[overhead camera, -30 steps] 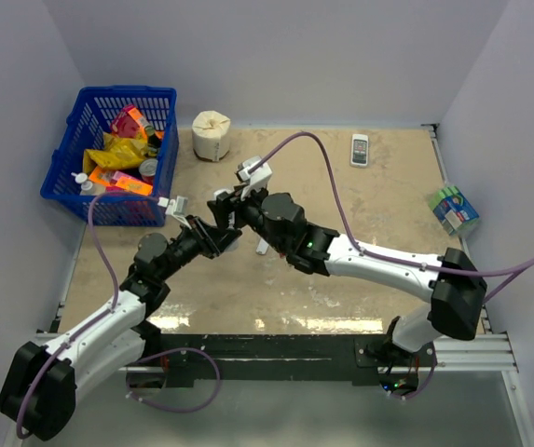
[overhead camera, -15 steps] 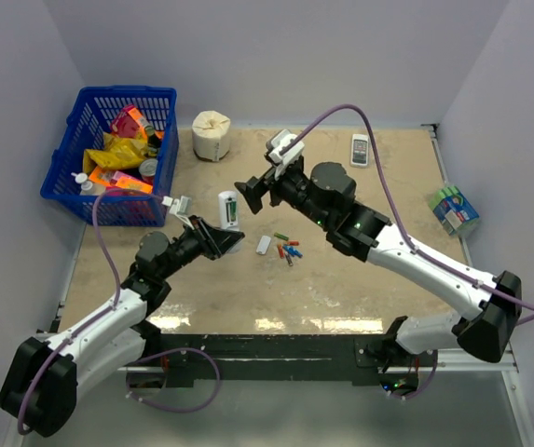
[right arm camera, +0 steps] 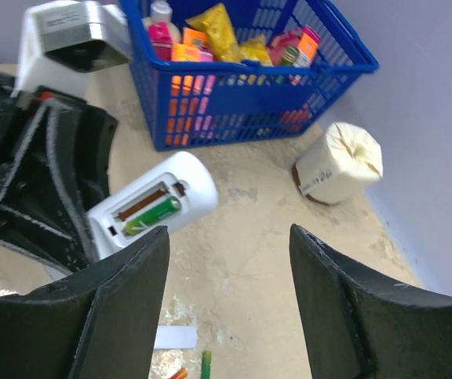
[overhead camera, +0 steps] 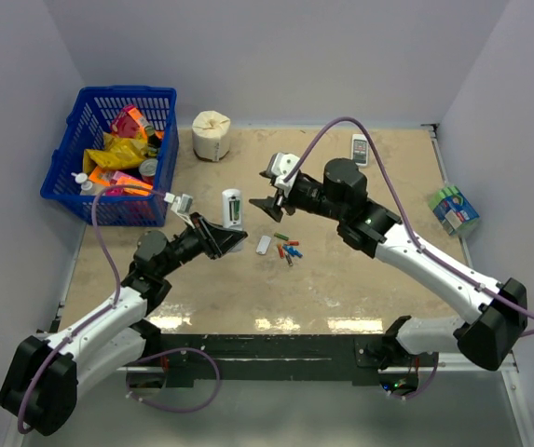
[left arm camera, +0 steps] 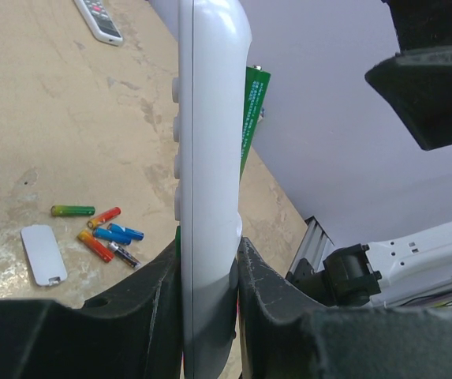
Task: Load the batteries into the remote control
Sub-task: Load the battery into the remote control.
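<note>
The left tool [overhead camera: 222,238] is clamped on the slim silver-white plastic remote control [overhead camera: 232,207], held upright above the beige desk [overhead camera: 341,279], a green cylindrical battery [right arm camera: 153,215] tilted in its open back. Small green, red, blue and orange loose batteries [overhead camera: 288,250] lie on the desk nearby. Beyond, the right tool [overhead camera: 268,207] hangs empty, jaws apart.

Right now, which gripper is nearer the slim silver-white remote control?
Left: the left gripper clamps the lower end of the slim silver-white remote control; the right gripper hovers open on its far side, not touching.

High rear overview; two close wrist views; remote control [overhead camera: 232,207] in all.
</note>
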`<state>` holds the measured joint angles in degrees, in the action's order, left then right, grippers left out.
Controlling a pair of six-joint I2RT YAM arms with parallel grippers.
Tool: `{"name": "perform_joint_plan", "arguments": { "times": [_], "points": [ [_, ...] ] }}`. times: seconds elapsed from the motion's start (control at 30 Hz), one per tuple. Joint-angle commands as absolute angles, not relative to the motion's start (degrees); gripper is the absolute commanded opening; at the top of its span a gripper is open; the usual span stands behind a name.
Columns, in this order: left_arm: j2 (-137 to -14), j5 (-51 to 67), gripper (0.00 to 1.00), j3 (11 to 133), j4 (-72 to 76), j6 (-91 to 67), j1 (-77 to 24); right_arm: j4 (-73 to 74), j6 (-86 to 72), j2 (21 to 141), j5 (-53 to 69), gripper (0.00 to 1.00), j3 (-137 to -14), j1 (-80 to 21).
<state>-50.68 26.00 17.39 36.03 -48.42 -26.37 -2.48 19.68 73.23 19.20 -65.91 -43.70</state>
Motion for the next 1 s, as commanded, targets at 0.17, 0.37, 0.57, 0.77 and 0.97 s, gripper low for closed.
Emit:
{"name": "perform_joint_plan", "arguments": {
  "times": [0.17, 0.37, 0.57, 0.77, 0.97],
  "points": [
    [-51.1, 28.3, 0.0, 20.3, 41.3, -47.1, -26.5, -3.9, 25.7, 74.9, 30.2, 0.64, -66.2, -43.9],
    [-51.1, 28.4, 0.0, 20.3, 41.4, -47.0, -26.5, -4.8, 27.6, 75.8, 31.6, 0.57, -65.8, -43.9],
    [-51.1, 28.5, 0.0, 20.3, 41.4, -47.0, -26.5, -7.4, 27.9, 76.2, 33.7, 0.48, -65.2, -43.9],
    [-50.8, 28.5, 0.0, 20.1, 41.4, -46.9, -26.5, -6.3, 27.8, 78.6, 35.9, 0.38, -67.2, -43.9],
    [-50.7, 28.6, 0.0, 20.2, 41.3, -46.8, -26.5, -6.4, 27.5, 79.7, 36.8, 0.36, -67.9, -43.9]
  ]
}}
